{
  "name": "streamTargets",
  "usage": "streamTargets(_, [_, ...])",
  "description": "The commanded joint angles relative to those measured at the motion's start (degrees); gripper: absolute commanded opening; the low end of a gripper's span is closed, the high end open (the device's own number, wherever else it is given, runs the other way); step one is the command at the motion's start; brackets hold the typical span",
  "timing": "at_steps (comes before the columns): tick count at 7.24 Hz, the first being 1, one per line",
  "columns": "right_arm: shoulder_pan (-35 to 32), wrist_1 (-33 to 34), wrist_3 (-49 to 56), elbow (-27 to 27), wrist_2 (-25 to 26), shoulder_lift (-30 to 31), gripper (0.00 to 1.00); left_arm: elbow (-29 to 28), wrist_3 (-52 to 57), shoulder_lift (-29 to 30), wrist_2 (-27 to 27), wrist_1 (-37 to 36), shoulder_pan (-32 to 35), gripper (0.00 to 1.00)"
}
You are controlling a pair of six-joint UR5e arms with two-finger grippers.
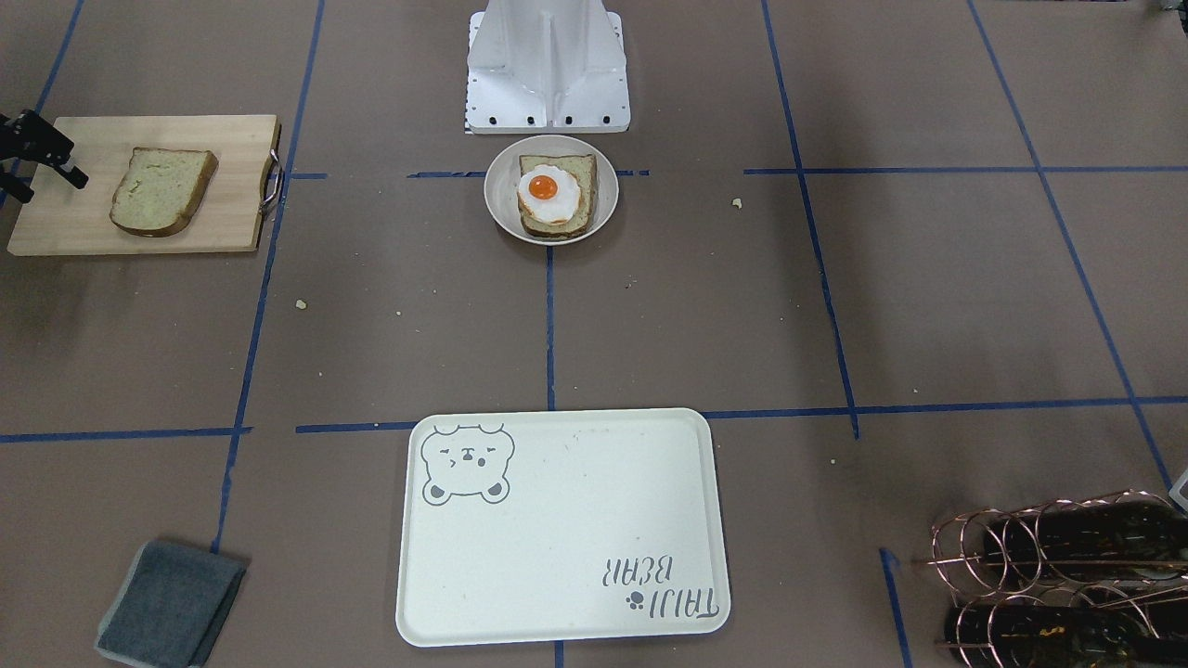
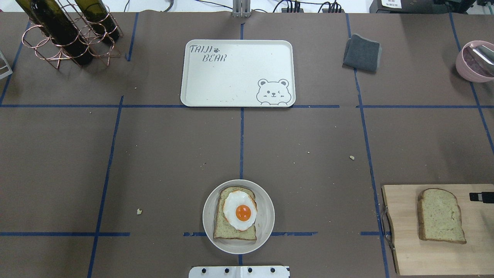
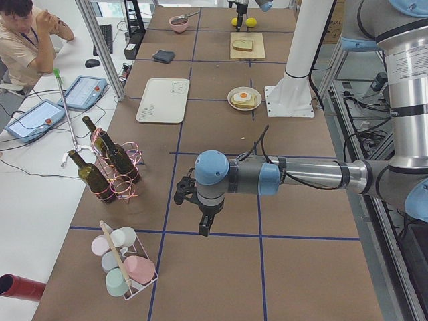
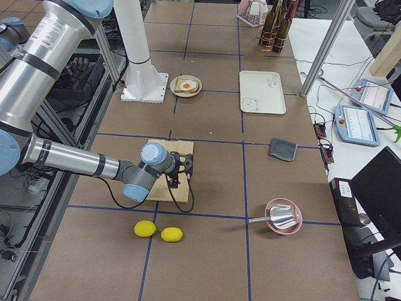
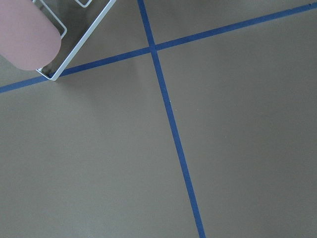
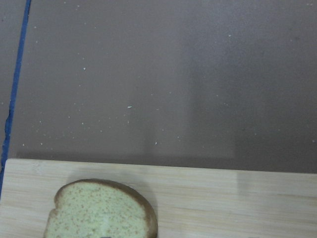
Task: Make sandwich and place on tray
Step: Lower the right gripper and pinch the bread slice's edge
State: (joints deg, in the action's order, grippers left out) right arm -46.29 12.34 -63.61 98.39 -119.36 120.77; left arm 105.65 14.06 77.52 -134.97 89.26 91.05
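A small round off-white bowl (image 1: 501, 199) stands near the robot base and holds one bread slice (image 1: 580, 172) with a fried egg (image 1: 548, 193) on top, uncovered. They also show in the overhead view: the bowl (image 2: 266, 216) and the egg (image 2: 240, 210). A second bread slice (image 1: 162, 190) lies on a wooden cutting board (image 1: 232, 139). My right gripper (image 1: 45, 179) hovers at the board's outer end beside that slice, its jaws apart and empty. The cream tray (image 1: 557, 538) with the bear drawing holds nothing. My left gripper (image 3: 200, 214) shows only in the exterior left view, far from these things; it is open.
A copper rack with wine bottles (image 2: 65, 31), a folded grey cloth (image 2: 362, 53) and a pink bowl with a metal scoop (image 2: 474, 61) stand along the far side. Two lemons (image 4: 156, 232) lie beyond the board. A rack of pastel cups (image 3: 124, 264) is near the left gripper.
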Motion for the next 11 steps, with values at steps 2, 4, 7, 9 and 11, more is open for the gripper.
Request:
streamTargets(2, [9.9,-0.4,-2.4,0.0,6.3,0.4,0.83,0.0,0.0,0.0,0.1,0.0,0.0,1.00])
streamTargets(4, [12.4,-0.5,-2.7,0.0,8.2,0.5,0.76,0.0,0.0,0.0,0.1,-0.1,0.1,1.00])
streamTargets(7, [14.0,-3.8,-4.1,0.0,8.2,0.5,0.54,0.0,-0.1,-0.4,0.1,-0.1,0.1,1.00])
streamTargets(9, [14.1,-3.9,-4.0,0.0,8.2,0.5,0.20,0.0,-0.1,-0.4,0.1,-0.1,0.1,1.00])
streamTargets(11, [14.5,-4.0,-3.6,0.0,8.1,0.6,0.00,0.0,0.0,-0.4,0.1,-0.1,0.1,1.00])
